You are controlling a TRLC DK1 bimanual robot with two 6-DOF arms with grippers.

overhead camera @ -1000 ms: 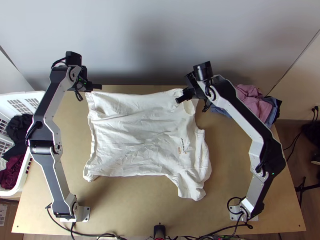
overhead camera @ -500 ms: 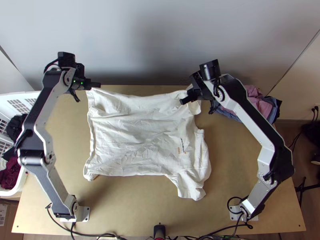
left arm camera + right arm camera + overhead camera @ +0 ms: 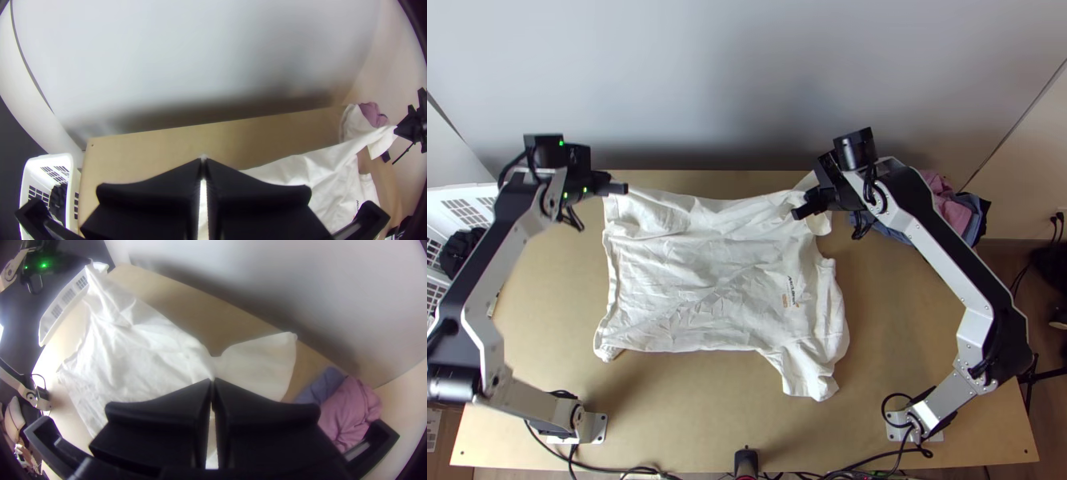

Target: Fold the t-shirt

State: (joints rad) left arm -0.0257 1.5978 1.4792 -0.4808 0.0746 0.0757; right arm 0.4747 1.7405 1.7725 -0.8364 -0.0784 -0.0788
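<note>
In the top view, we see the white t-shirt [image 3: 707, 272] spread with wrinkles on the light wooden table [image 3: 691, 424], between the 2 arms, 1 sleeve [image 3: 811, 372] toward the near edge. We find the left gripper [image 3: 621, 189] and right gripper [image 3: 801, 213] at 2 places along its far side.

In the left wrist view, we see the left gripper [image 3: 203, 162] pinching a corner of the t-shirt; a laundry basket [image 3: 72, 178] stands beside the table.

In the right wrist view, we see the right gripper [image 3: 212, 381] clamped on the t-shirt, near a pink garment [image 3: 351, 409].
</note>
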